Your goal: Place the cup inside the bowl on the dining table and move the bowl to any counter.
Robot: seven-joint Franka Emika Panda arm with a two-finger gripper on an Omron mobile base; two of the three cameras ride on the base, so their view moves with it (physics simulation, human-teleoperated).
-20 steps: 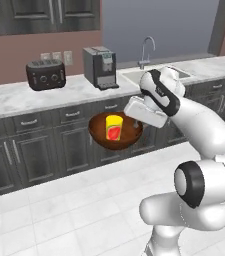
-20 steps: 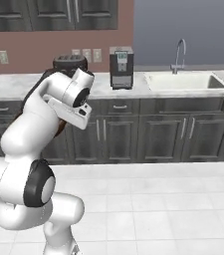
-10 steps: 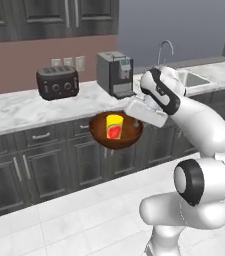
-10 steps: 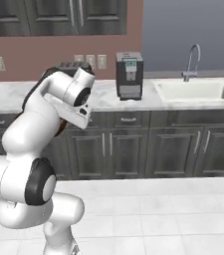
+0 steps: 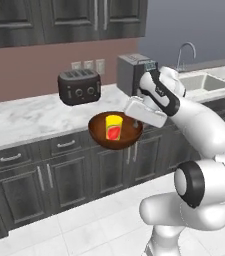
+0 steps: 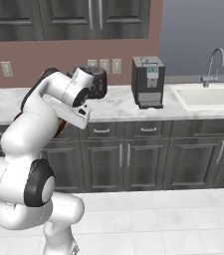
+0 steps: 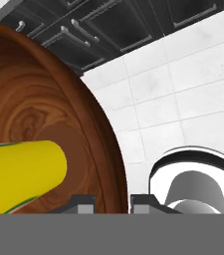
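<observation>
Over on the left a toaster sits on the bench by the wall, and just in front of the bench's edge the bowl hangs in the air with the cup standing upright inside it, so both travel as one load. The fingers pinch the bowl's right rim, one inside and one outside, probably to keep it level for setting down on the bench. Further right stand a coffee machine and sink; I can read no writing anywhere.
</observation>
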